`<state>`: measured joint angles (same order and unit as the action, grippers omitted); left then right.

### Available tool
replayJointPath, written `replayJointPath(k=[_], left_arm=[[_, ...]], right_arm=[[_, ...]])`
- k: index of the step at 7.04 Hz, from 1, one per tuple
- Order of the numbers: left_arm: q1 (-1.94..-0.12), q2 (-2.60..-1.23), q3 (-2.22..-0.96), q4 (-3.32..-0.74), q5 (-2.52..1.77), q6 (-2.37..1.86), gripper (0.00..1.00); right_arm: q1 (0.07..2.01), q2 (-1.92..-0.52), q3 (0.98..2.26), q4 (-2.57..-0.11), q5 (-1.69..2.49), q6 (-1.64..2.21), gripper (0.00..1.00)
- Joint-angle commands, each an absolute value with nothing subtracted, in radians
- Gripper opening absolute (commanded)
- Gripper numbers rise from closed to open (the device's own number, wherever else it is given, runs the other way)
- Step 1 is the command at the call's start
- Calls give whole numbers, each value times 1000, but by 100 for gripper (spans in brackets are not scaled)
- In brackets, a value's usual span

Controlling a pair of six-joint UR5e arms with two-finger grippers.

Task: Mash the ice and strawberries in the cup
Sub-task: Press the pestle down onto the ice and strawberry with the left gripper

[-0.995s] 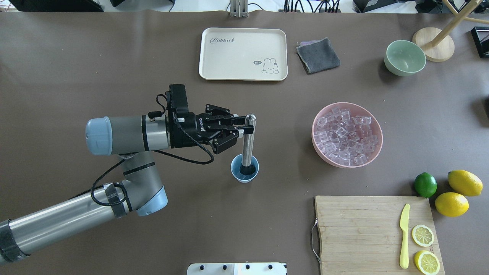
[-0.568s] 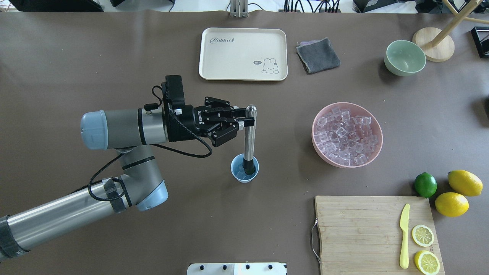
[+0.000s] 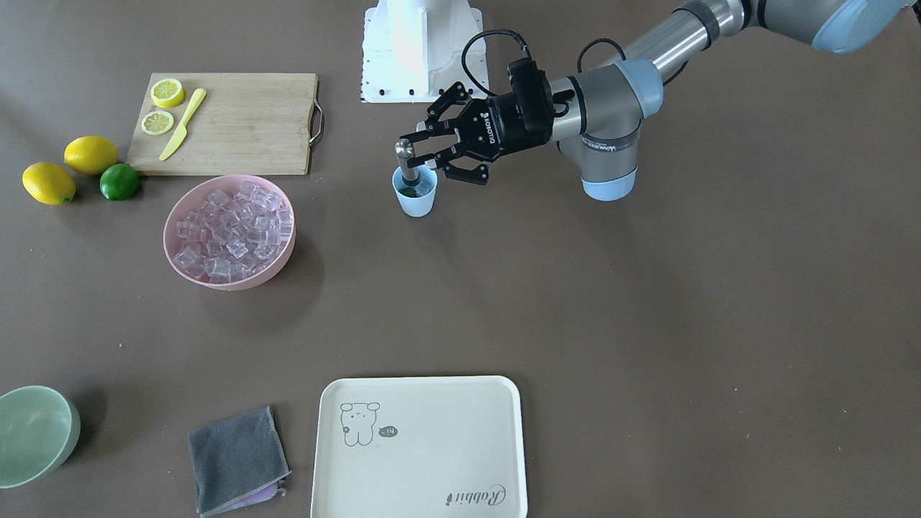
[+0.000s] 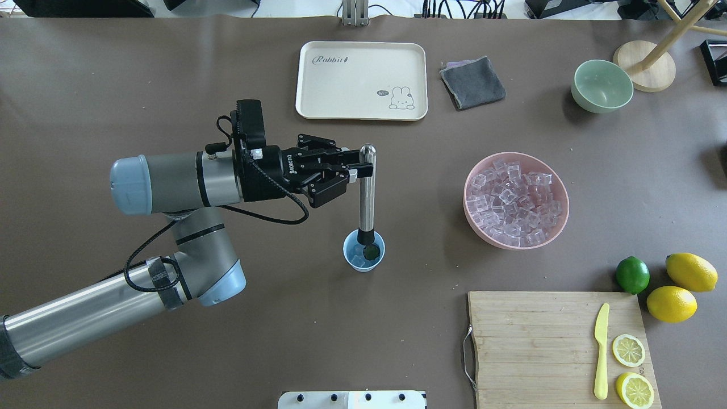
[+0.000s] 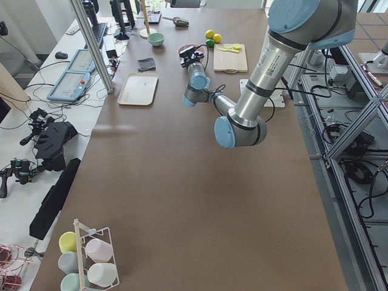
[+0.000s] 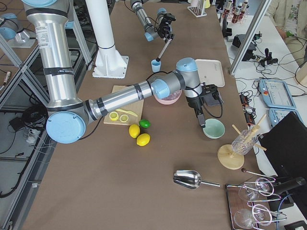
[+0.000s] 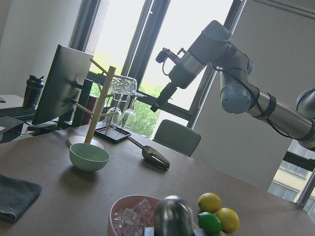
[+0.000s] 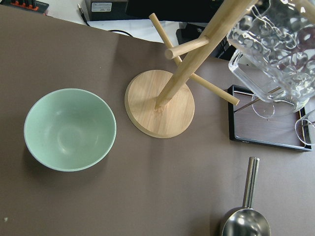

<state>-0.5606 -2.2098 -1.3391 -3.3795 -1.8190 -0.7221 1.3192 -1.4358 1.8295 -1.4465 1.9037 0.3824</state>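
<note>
The cup [image 4: 363, 253] sits out in the open around the middle of the tabletop [image 4: 170, 85]. Inside it I can see ice [image 4: 356, 260] plus a small dark, greenish blob that looks like leaves or lime.

My left end effector [image 4: 359, 166] is pinching the top of a metal masher [image 4: 367, 193]. The masher hangs down with its black foot right at the cup's mouth, on the far side. The cubes look whole to me, so I'd say the mashing is barely underway and most of the crushing is left.

My right end effector [image 7: 155, 106] is way off to the right over the green bowl [image 4: 602, 85], and I can't tell if it's spread or closed.

Right of the cup is the pink bowl [image 4: 466, 196], heaped with more cubes. Far side has a tray [image 4: 352, 79] and a grey cloth [image 4: 472, 82]. Near right is a cutting board [image 4: 528, 341], with lemons [image 4: 691, 271] and a lime [image 4: 632, 274] beside it.

The surface is plain matte brown. The room is lab-ish, with big windows [image 7: 123, 29] and a monitor [image 7: 61, 83].
</note>
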Motion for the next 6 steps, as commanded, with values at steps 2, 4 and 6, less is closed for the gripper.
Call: replayJointPath(k=[2, 4, 6], left_arm=[[-554, -2206, -1318, -3378, -1815, -719, 0], [-552, -2206, -1302, -3378, -1815, -719, 0], [-532, -2206, -1296, -3378, -1795, -719, 0]], right_arm=[[1319, -1436, 1825, -1447, 1904, 382, 100], [1318, -1431, 1818, -1447, 1902, 382, 100], [1316, -1424, 1803, -1447, 1902, 382, 100]])
